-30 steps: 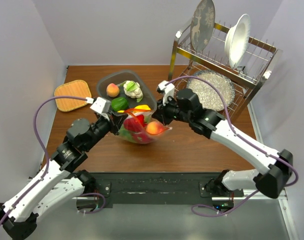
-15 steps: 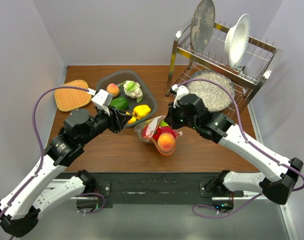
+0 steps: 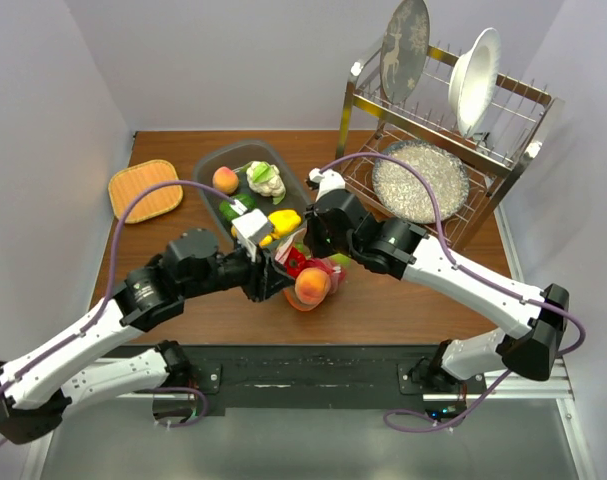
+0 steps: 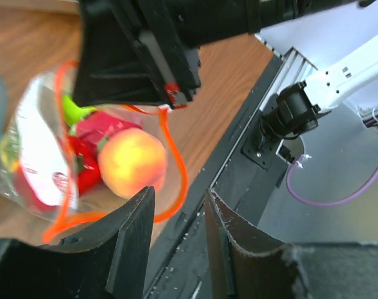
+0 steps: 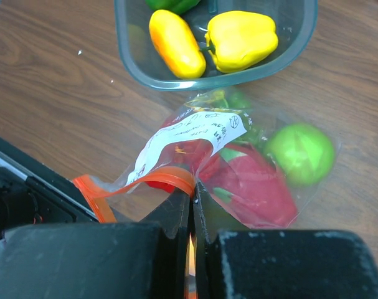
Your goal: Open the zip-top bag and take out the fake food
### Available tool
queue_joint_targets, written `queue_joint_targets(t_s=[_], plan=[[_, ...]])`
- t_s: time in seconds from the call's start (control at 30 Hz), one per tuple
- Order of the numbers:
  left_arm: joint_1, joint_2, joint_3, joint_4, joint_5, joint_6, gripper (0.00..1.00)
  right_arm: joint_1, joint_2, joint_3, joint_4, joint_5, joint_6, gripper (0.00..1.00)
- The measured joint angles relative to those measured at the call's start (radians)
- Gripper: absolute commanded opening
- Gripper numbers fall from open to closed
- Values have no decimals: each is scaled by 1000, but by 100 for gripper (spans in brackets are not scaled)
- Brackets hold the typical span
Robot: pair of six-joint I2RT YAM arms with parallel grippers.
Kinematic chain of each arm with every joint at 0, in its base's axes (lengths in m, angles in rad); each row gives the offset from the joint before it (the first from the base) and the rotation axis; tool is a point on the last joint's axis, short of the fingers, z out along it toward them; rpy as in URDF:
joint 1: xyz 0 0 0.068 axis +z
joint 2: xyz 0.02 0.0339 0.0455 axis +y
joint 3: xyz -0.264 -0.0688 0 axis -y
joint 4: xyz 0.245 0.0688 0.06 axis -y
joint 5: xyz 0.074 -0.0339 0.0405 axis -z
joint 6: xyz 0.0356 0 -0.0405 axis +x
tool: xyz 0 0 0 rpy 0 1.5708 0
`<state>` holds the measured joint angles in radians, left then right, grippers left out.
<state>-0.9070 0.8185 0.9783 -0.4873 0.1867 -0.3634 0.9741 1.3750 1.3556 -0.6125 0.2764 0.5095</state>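
While right gripper [image 5: 192, 196] pinches orange zip strip [image 5: 167, 176], jaws pressed together on it, zip-top bag [image 5: 198, 132] spreads just beyond its fingertips. Inside bag, fake food [image 3: 310, 287]: red pepper [image 5: 254, 187] straight ahead of right jaws, green apple [image 5: 301, 152] ahead and to right. Left gripper [image 4: 179, 198] spread, nothing between jaws; bag and peach-coloured piece [image 4: 131, 163] just beyond left fingertips. Grey bin [image 5: 131, 62] farther past right jaws, holding yellow pepper [image 5: 241, 38].

Left hand [image 3: 273, 278] released the zip-top bag [image 5: 238, 168]
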Motion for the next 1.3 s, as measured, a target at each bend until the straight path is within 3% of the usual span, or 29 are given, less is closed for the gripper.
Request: queue_joint_targets(t_s=[0.43,0.67,0.73,1.03,1.3], plan=[[-180,121,-126,92,-286,-138,48,5,26,4,28,-6,52,0],[-194,149,-194,152,-457,-233,54,21,34,4,34,-6,62,0],[-196,165,-208,181,-472,-249,56,26,34,4,34,-6,67,0],[-222,217,-249,262,-493,-290,84,40,34,3,31,-6,76,0],[-252,269,-257,273,-546,-335,87,55,33,3,28,-6,82,0]])
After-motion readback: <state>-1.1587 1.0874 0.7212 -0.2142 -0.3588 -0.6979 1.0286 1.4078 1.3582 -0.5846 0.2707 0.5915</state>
